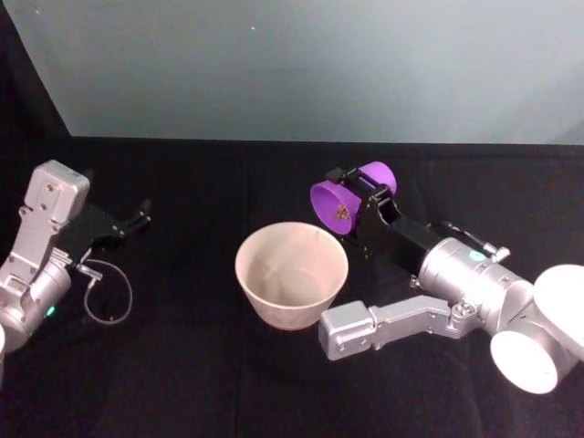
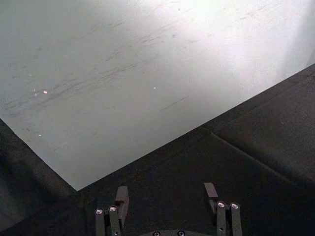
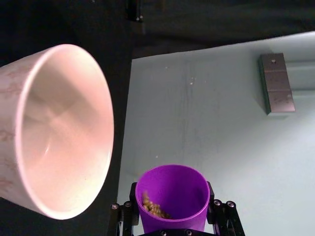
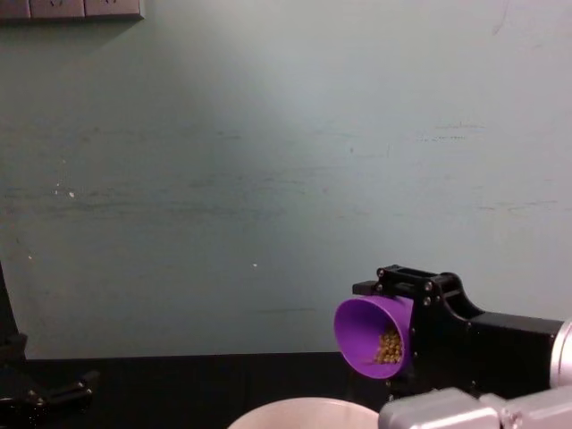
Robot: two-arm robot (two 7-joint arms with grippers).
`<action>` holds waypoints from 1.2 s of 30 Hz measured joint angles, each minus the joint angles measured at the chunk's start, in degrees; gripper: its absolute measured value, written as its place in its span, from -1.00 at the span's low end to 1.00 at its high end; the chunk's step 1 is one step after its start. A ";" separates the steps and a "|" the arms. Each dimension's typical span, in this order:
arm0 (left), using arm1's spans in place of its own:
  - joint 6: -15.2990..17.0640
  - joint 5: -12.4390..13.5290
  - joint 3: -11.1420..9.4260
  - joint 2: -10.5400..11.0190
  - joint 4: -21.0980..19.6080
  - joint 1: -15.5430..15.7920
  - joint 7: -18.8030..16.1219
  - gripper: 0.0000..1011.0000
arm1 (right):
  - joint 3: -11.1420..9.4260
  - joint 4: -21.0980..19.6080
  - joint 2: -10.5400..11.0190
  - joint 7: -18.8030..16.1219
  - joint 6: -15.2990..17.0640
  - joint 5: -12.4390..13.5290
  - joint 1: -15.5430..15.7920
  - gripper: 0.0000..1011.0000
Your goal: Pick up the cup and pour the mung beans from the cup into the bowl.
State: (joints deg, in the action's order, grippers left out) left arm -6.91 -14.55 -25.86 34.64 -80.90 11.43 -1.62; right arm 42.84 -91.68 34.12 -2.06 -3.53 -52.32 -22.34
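Lying nearly on its side in the air, the cup [image 1: 328, 203] is held with its long axis close to level, its mouth turned toward the robot's left and toward the bowl [image 1: 274, 310], its narrow base pointing away to the right. It is carried above the table [image 1: 182, 365], just over the bowl's far right edge; whether the lip stands inside the rim line or just outside it cannot quite be judged. A small heap of beans [image 4: 388, 347] is seen on the lower inner wall of the cup, deeper in toward the base. The right gripper [image 1: 359, 193] is closed around the cup's body, one finger pressed to each side. The bowl stands upright on the table, and its inside looks bare. The left gripper [image 1: 137, 217] is parked at the left, well apart from the bowl, its fingers [image 2: 121, 195] spread and nothing between them.
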 joint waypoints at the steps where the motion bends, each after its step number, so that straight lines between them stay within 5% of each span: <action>1: 0.00 0.00 0.00 0.00 0.00 0.00 0.00 0.98 | 0.17 -0.01 0.02 0.13 0.00 -1.01 0.01 0.48; 14: 0.00 0.00 0.00 0.00 0.00 0.00 0.00 0.98 | 0.62 -0.10 -0.10 0.51 -0.04 -6.67 0.44 0.48; 36: 0.00 0.00 0.00 0.00 0.00 0.00 0.00 0.98 | 0.47 -0.07 -0.45 -0.24 -0.26 -11.75 1.39 0.48</action>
State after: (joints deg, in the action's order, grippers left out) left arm -6.91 -14.55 -25.86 34.64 -80.90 11.43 -1.62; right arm 43.31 -91.75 33.68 -2.29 -3.79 -64.07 -20.95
